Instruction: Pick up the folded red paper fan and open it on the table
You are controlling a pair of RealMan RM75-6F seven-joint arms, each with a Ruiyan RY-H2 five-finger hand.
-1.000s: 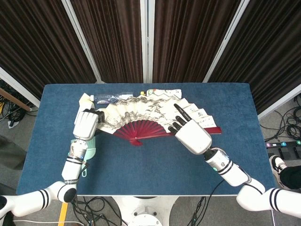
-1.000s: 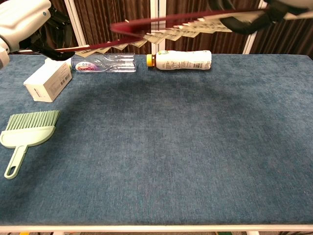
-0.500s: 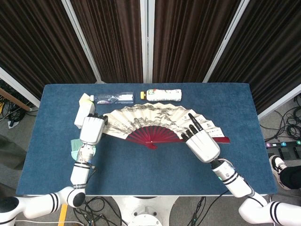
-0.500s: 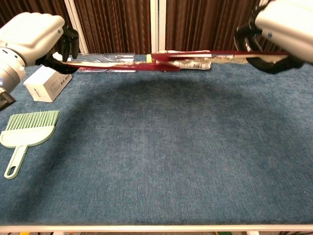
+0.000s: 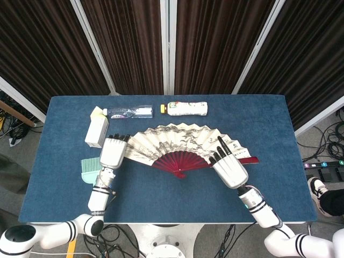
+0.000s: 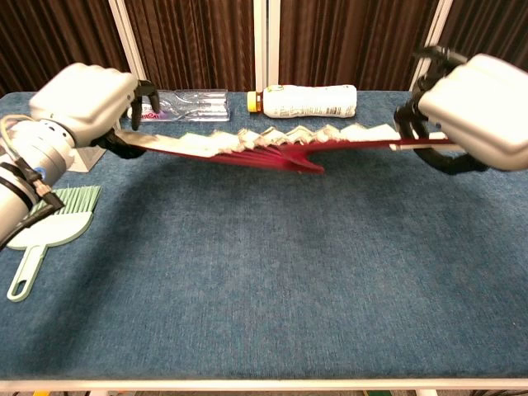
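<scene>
Two robot hands hold the red paper fan (image 5: 177, 148) spread open above the middle of the table (image 5: 279, 118): the left robot hand (image 5: 113, 152) grips its outer rib at the fan's 9 o'clock end, the right robot hand (image 5: 230, 166) grips the rib at the 3 o'clock end. Chest view shows the fan (image 6: 272, 147) raised off the cloth, pivot dipping lowest between left robot hand (image 6: 87, 103) and right robot hand (image 6: 474, 111).
</scene>
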